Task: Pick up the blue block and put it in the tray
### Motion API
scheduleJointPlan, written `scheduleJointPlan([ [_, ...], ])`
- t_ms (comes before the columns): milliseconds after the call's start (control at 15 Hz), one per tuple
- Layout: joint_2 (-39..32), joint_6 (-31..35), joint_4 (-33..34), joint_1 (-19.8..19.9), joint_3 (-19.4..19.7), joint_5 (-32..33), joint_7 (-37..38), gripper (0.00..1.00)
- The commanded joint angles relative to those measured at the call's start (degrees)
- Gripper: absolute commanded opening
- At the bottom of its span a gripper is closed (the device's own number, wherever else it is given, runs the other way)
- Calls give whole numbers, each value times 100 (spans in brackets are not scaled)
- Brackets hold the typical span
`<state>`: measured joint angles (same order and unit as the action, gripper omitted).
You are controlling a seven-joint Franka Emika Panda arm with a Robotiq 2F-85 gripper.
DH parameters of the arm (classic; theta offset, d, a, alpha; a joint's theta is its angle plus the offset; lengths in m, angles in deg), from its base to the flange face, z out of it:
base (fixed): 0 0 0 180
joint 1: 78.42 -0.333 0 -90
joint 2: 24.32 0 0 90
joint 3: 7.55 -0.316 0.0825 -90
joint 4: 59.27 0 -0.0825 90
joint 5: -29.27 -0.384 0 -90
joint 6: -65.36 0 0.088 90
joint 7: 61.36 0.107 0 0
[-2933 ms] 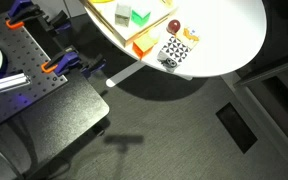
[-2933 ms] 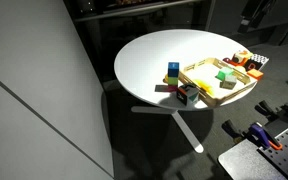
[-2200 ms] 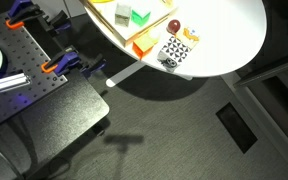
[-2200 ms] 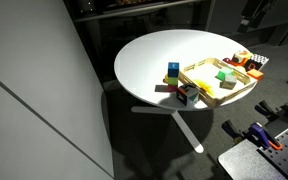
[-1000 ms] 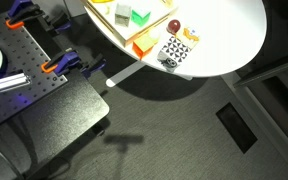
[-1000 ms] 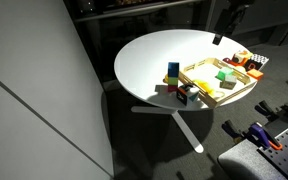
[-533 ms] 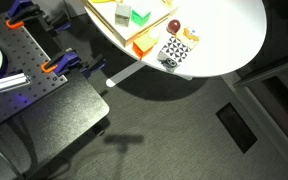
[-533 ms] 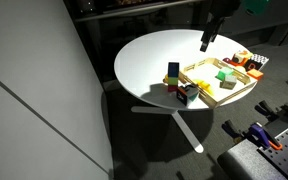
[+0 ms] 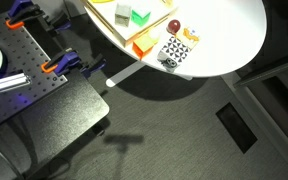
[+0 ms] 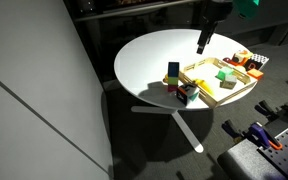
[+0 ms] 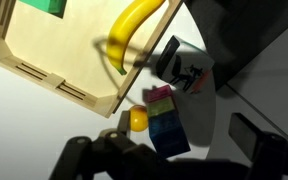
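The blue block (image 11: 170, 133) stands on the white table just outside the tray's corner, with a green and a magenta piece (image 11: 160, 98) joined to it. It also shows in an exterior view (image 10: 173, 73). The tray (image 10: 198, 88) has a pale floor and holds a green cube (image 10: 223, 73) and a banana (image 11: 134, 28). Its pale wooden rim (image 9: 142, 46) shows in an exterior view. My gripper (image 10: 202, 45) hangs open and empty above the table, behind the tray's far corner. In the wrist view my gripper (image 11: 172, 160) has dark fingers (image 11: 252, 140) set wide apart either side of the block.
A small yellow ball (image 11: 138, 120) lies next to the block. A dark toy (image 11: 182, 72) sits by the tray's corner. A black-and-white checkered piece (image 9: 174, 53) and a red ball (image 9: 173, 25) lie beyond the tray. The round table's edge (image 10: 134, 100) is close.
My arm has come in from the upper right of an exterior view and moved left and down over the table, towards the tray's far corner. The objects have not moved.
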<state>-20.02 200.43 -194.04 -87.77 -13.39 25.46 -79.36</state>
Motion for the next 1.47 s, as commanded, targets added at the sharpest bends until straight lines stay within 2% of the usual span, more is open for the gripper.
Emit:
scheduleJointPlan([
  [0, 1, -13, 9, 35, -36, -2, 1, 100],
  [600, -381, 344, 312, 39, -86, 302, 146, 100],
  [1400, -1531, 1077, 907, 33, -277, 649, 63, 100],
])
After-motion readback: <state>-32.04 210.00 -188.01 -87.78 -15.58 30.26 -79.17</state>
